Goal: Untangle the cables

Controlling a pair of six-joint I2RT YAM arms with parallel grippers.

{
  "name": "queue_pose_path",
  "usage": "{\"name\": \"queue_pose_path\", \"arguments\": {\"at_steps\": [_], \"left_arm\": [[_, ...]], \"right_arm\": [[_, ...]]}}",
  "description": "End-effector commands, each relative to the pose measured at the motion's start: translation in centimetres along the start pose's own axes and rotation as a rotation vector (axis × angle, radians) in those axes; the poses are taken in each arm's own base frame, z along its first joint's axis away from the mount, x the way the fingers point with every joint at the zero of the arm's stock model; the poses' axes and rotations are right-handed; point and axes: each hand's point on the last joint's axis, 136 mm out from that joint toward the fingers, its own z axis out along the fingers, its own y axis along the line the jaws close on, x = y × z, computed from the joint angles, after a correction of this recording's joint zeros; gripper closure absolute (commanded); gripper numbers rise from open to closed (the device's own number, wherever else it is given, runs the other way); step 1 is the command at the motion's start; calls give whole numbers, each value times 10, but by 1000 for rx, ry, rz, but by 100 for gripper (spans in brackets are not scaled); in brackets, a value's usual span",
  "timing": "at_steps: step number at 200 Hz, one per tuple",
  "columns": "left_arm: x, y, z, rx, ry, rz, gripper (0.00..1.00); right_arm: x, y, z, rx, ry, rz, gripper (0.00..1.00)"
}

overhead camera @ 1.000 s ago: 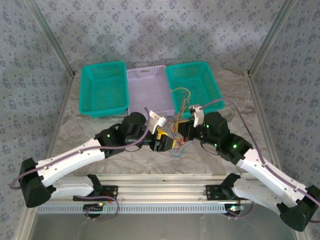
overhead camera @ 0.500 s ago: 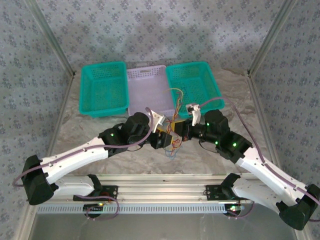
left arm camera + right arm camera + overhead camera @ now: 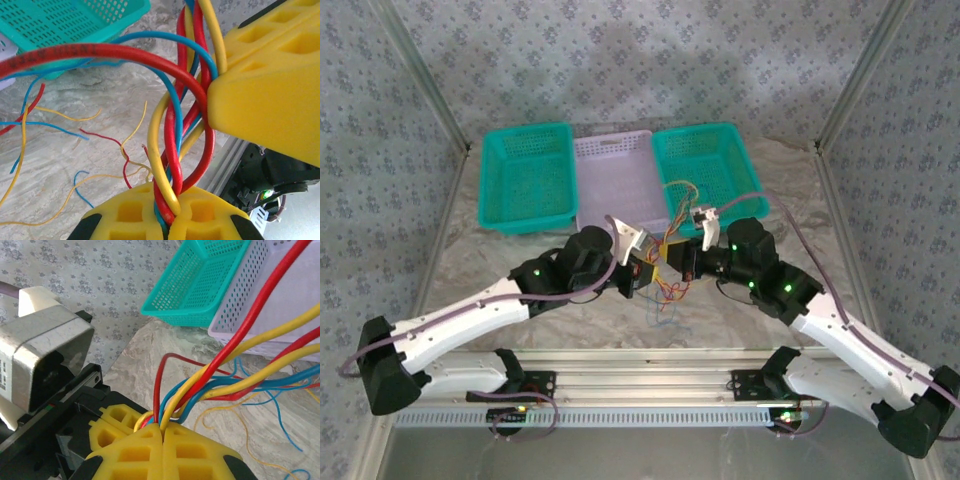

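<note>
Clearly, left gripper (image 3: 167,220): we see its jaws clamped tight on the cables (image 3: 172,130), which rise from between them.
Right gripper (image 3: 162,432): jaws pinched closed on the same bundle, just beside the left jaws.
Table (image 3: 50,155): loose strands trail on it below both jaws.

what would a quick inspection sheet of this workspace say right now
surface: marbled table, loose ends trailing on it
job's things: red, blue and yellow cables, twisted in one bunch
clutter: left green basket, lilac basket, right green basket along the back
pincers: left pincer shut on the cables; right pincer shut on the cables
cables: purple lead along each arm
surroundings: patterned walls, metal frame
</note>
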Motion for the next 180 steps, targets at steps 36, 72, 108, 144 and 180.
{"name": "queue_pose_path", "arguments": {"at_steps": [36, 72, 108, 144, 180], "left_arm": [[-13, 8, -36, -15, -89, 2, 100], [-1, -3, -39, 58, -28, 23, 100], [6, -10, -32, 105, 24, 18, 100], [6, -15, -28, 121, 28, 28, 100], [3, -14, -27, 107, 15, 32, 100]], "right_arm": [[-4, -43, -28, 234, -28, -39, 100], [-11, -56, -38, 266, -58, -13, 100], [-14, -32, -24, 89, -69, -11, 100], [-14, 6, -12, -128, -81, 5, 82], [-11, 20, -3, -195, -83, 8, 47]]}}
